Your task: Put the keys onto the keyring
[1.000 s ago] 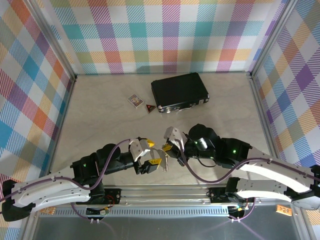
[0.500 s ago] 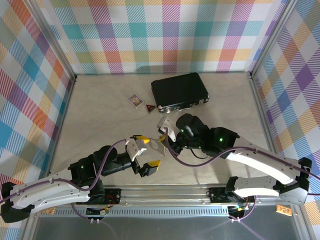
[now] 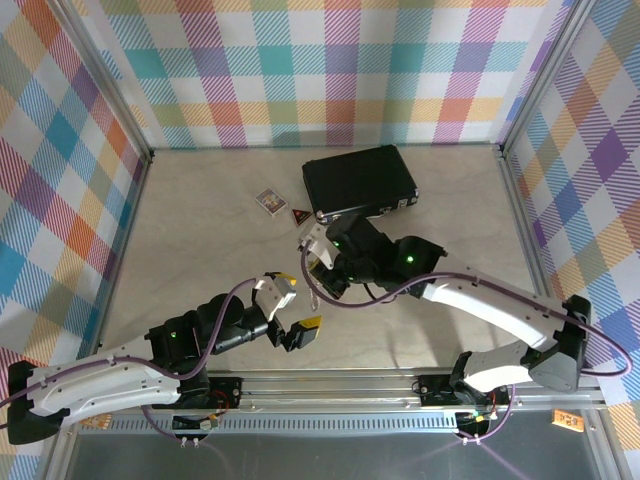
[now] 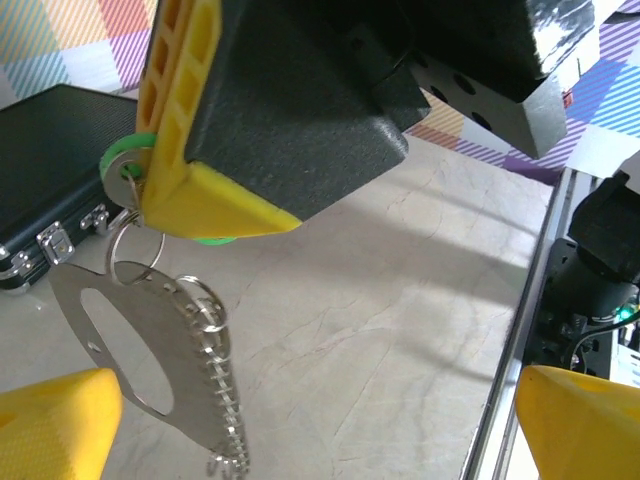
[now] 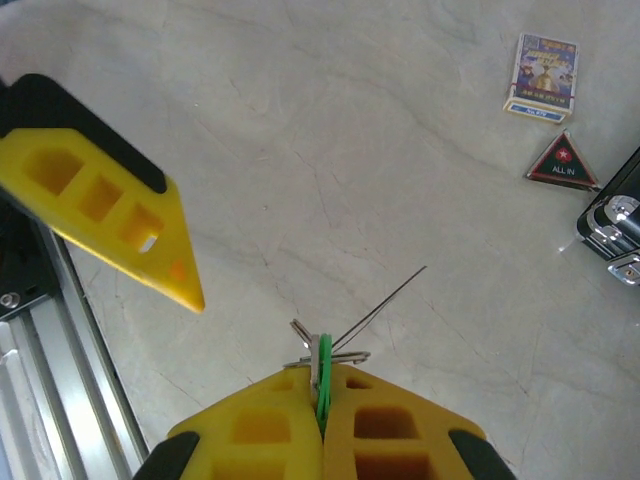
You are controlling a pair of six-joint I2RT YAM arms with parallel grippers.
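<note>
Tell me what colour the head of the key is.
The key has a bright green head, clearest in the left wrist view, pinched in the right claw.

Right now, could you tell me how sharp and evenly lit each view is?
Top view: even light on the table, faint shadows. Left wrist view: keyring sharp, left tool's fingertips blurred. Right wrist view: crisp, green key seen edge-on.
</note>
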